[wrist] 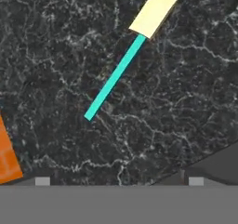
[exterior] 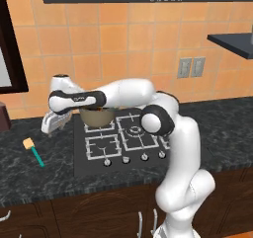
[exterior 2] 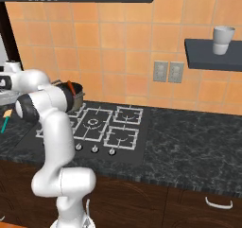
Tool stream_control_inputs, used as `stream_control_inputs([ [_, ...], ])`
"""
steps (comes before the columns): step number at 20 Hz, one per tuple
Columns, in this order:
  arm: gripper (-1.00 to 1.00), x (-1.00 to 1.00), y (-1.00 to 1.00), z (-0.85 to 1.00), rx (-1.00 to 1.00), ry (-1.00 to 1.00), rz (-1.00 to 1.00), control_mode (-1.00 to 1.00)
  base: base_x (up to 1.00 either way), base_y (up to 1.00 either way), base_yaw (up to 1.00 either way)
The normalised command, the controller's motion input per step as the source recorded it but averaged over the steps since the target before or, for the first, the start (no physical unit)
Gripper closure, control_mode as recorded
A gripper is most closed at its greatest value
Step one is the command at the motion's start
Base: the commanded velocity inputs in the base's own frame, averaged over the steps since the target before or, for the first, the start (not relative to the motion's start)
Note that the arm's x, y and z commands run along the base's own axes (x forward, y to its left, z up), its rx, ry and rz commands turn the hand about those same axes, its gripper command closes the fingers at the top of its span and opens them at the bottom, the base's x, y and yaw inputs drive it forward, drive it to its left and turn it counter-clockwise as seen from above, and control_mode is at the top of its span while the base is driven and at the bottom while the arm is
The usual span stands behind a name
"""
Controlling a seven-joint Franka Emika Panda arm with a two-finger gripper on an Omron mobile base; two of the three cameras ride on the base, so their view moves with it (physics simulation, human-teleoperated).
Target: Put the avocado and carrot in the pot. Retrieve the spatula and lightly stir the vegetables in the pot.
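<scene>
The spatula lies flat on the dark counter, with its teal handle pointing toward me and its tan head at the far end. It also lies left of the stove. My gripper hovers above the counter short of the handle's end, open, with nothing between its fingertips. In the left base view the gripper hangs left of the pot, above and right of the spatula. The olive pot stands on the back left burner, and the carrot leans out of it. The avocado is hidden.
The black stove with white grates and a row of knobs lies right of the gripper. The orange tiled wall runs behind the counter. A dark shelf with a white cup hangs at the right. The counter's front edge lies near the spatula.
</scene>
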Motion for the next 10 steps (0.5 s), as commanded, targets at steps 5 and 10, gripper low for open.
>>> stream_control_inputs([
  [5,-1.00,-0.01,0.52,-0.77,-0.26,0.00,-0.40,-1.00,0.00,0.00,0.00],
  [10,-1.00,-0.10,0.44,-0.18,-0.24,0.00,-0.35,-1.00,0.00,0.00,0.00],
])
